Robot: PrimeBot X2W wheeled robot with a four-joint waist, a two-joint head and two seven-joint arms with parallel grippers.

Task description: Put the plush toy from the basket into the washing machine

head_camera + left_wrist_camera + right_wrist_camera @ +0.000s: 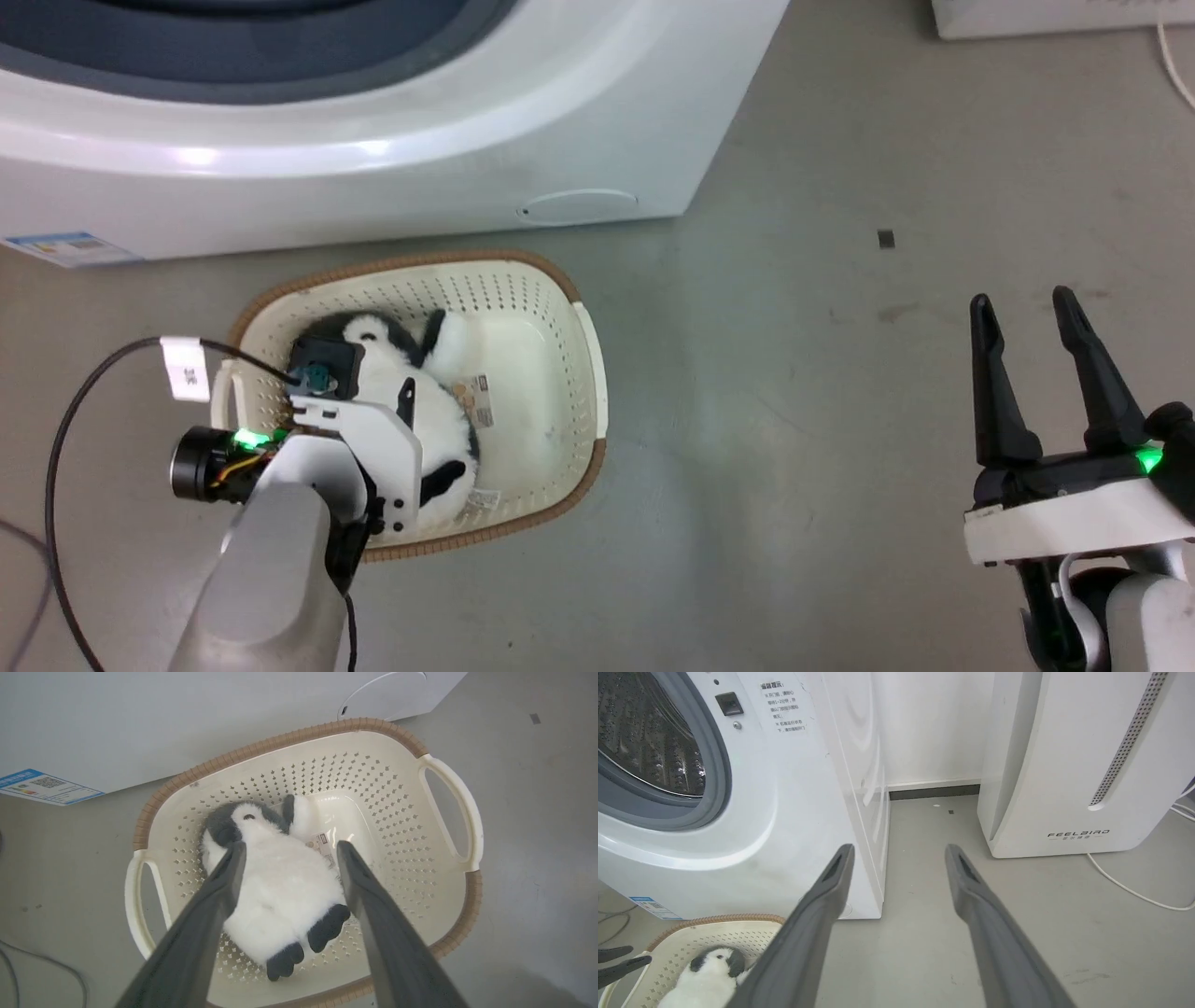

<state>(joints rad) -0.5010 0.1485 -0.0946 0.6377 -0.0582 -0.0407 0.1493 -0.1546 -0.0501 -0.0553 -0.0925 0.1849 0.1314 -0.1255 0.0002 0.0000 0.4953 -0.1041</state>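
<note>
Lying belly-up in the oval, perforated cream basket [289,737]: fluffy black-and-white plush penguin [280,882], just before the white washing machine [784,812], handy for a short carry. Poised above, left gripper [290,847] spread wide, likely to straddle the soft belly. Aside over the floor [794,420], right gripper [1022,299] likewise apart, idle.

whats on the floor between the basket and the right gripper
Mostly bare grey floor; the head view shows a small dark square lying between the basket and the right gripper.
</note>
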